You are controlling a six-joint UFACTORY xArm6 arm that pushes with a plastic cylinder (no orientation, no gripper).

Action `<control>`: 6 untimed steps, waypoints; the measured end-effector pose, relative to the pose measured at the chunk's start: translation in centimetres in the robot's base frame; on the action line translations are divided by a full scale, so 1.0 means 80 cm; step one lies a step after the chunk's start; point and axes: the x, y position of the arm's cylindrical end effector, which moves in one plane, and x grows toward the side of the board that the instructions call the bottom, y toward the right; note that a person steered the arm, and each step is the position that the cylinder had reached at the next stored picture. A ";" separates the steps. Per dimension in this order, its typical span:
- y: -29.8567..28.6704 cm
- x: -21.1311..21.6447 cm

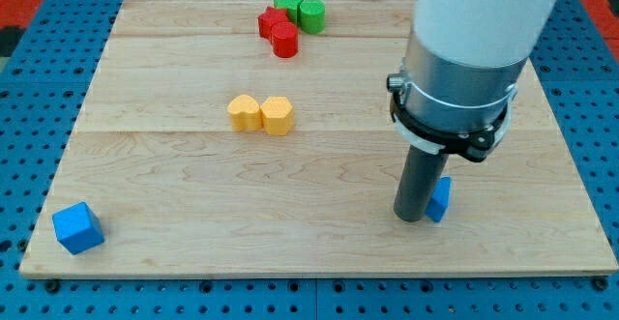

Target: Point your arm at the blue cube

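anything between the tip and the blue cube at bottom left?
No: in the camera view, only bare board between my tip and the blue cube. The yellow blocks lie farther up.

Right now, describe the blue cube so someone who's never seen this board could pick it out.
Start from the wooden board and go to its corner at the view's bottom left. The blue cube sits there alone, far from my tip. Don't confuse it with the other blue block, which is mostly hidden right beside my tip near the view's bottom right; the cube is fully visible with nothing near it.
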 end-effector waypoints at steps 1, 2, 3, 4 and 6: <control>-0.010 -0.033; 0.062 -0.020; 0.082 -0.004; -0.033 -0.038; -0.365 -0.064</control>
